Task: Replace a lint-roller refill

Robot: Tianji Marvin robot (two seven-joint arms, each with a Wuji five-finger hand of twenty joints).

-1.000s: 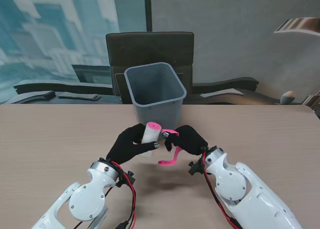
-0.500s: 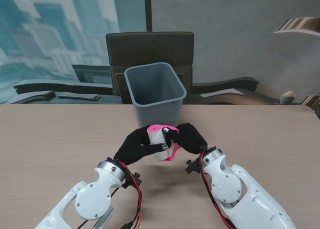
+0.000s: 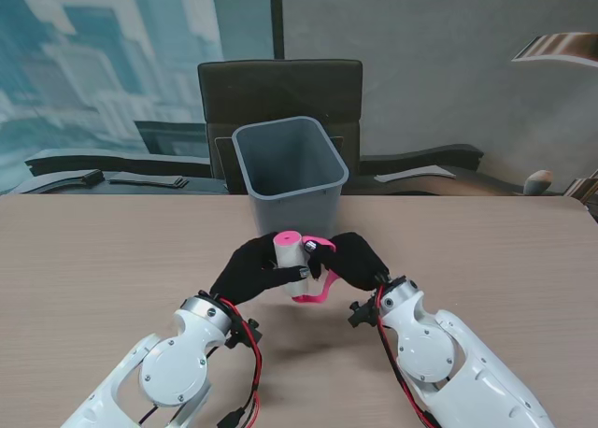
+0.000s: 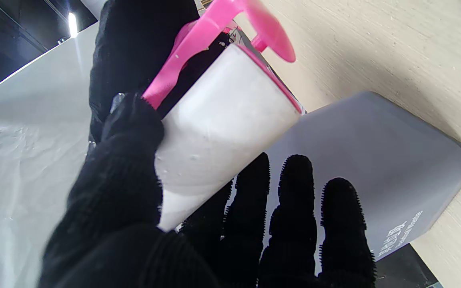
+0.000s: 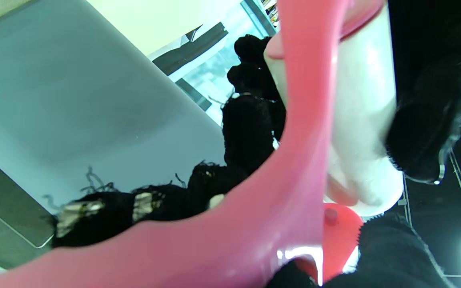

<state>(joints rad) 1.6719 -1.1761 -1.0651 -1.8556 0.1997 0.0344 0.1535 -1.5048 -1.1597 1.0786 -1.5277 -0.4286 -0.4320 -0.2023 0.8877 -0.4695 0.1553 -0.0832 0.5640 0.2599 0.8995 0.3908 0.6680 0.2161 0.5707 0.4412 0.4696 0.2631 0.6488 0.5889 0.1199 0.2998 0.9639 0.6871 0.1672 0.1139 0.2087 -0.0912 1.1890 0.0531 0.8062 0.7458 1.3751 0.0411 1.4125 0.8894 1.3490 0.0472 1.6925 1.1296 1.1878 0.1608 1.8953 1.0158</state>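
- The left robot hand (image 3: pixel 250 267) is clamped round the white refill roll (image 3: pixel 289 257), thumb on one side and fingers curled behind it; the left wrist view shows the same wrap, with the thumb (image 4: pixel 130 132) pressed against the roll's side.
- A second ago this hand held the roll slightly further left and apart from the pink frame; now roll and frame are together, lifted off the table (image 3: pixel 93 260) just in front of the grey bin (image 3: pixel 290 171).
- The roll stands nearly upright, its pink end cap facing up; half a second ago it sat slightly nearer to me and more tilted.
- The pink lint-roller handle (image 3: pixel 318 283) hugs the roll's right side. In the left wrist view its pink arm runs along the roll to a round pink disc past the end, but the roll is not yet threaded onto the spindle.
- The right robot hand (image 3: pixel 353 258) is closed on the handle; the right wrist view shows the pink frame filling the foreground.
- My reading: insertion is under way. The roll is not yet fully seated.
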